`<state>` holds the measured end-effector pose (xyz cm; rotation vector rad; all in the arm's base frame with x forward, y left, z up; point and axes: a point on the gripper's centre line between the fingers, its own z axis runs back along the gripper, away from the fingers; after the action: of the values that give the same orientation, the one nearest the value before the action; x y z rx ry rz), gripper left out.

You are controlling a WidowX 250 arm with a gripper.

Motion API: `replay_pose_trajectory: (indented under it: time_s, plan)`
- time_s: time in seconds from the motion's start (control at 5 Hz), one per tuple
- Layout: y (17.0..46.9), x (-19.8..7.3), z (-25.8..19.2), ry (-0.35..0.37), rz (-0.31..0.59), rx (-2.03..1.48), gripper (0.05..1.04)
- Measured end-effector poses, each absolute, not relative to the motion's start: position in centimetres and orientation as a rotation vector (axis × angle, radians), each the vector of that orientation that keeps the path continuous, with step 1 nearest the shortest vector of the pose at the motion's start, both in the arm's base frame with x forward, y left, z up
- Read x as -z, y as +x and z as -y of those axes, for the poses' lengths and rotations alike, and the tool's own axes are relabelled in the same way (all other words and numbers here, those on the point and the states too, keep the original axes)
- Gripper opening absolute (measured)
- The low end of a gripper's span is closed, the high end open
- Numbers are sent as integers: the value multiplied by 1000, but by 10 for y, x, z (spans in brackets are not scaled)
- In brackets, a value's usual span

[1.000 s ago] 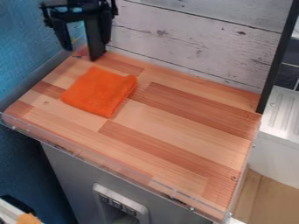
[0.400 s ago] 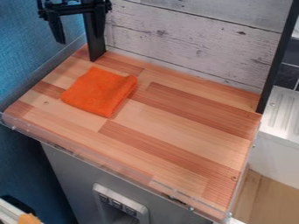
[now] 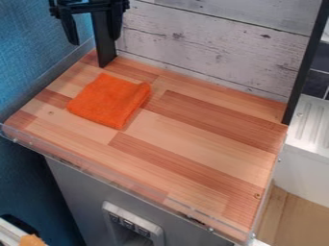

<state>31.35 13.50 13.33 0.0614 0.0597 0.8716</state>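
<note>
Behind the rectangular, striped wooden counter (image 3: 206, 144), we observe pale wood-grain panelling (image 3: 212, 53); a textured blue wall (image 3: 29, 53) borders its left. We locate a black vertical post (image 3: 103, 50) at the far left corner. Above it hangs the black two-finger gripper (image 3: 95, 42), spread and empty. We identify the folded orange cloth (image 3: 109, 101) lying left-rear on the counter.

Soft, bright light leaves a faint shadow beside the cloth (image 3: 108, 101).

Orange cloth (image 3: 109, 101) on wooden counter (image 3: 199, 139), gripper (image 3: 94, 40) upper left, fingers apart
</note>
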Motion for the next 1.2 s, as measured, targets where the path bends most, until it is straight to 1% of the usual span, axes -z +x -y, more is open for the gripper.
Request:
replay_pose_trajectory:
  time_s: [0.2, 0.4, 0.6, 0.8, 1.0, 1.2]
  plan:
    - [319, -131, -132, 34, -76, -869, 951]
    - [324, -116, -129, 3, -98, -849, 671]
    - [333, -99, -127, -34, -100, -829, 371]
    - [338, -90, -124, -75, -74, -816, 158]
    - [338, -74, -119, -106, -44, -803, 67]
    - [330, -54, -121, -120, -28, -816, 61]
